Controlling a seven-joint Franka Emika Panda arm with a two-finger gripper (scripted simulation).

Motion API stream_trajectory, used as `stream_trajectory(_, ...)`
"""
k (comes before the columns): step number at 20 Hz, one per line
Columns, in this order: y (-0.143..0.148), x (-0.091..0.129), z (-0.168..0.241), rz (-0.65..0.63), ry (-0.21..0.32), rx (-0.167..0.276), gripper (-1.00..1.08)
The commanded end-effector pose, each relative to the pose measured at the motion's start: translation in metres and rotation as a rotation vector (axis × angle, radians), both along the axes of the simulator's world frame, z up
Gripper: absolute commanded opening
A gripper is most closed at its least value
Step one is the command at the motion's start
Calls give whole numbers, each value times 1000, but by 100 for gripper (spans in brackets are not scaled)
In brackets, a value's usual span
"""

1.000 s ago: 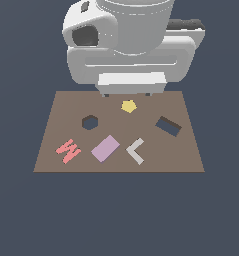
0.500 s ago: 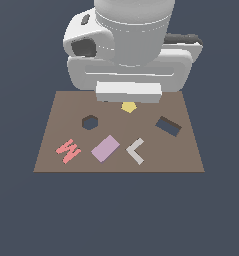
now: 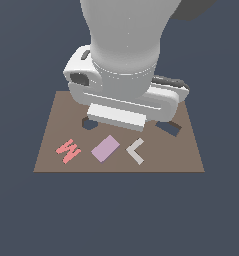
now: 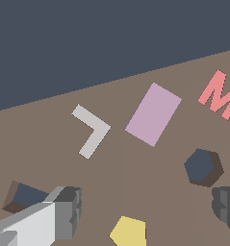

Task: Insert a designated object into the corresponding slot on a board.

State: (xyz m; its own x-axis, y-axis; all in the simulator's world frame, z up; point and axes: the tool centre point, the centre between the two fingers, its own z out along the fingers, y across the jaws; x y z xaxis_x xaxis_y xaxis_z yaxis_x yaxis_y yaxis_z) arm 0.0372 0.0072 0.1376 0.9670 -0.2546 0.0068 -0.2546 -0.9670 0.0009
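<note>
The approach step is being carried out: the gripper (image 4: 145,211) is being held wide and empty above the board (image 3: 51,157), the block (image 3: 105,148) is lying at its near edge, and descent onto it is needed next.

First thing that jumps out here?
The bulky white arm fills the exterior view, hanging over the far half of the brown board. The lilac block lies untouched near the front edge, between the pink W piece and the grey L piece. The wrist view shows the hand open and empty.
</note>
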Motion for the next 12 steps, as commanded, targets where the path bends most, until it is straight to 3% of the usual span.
stream_trajectory(1, -5, 9, -14, -83, 1, 0, 100)
stream_trajectory(12, -32, 39, -67, -408, 4, 2, 100)
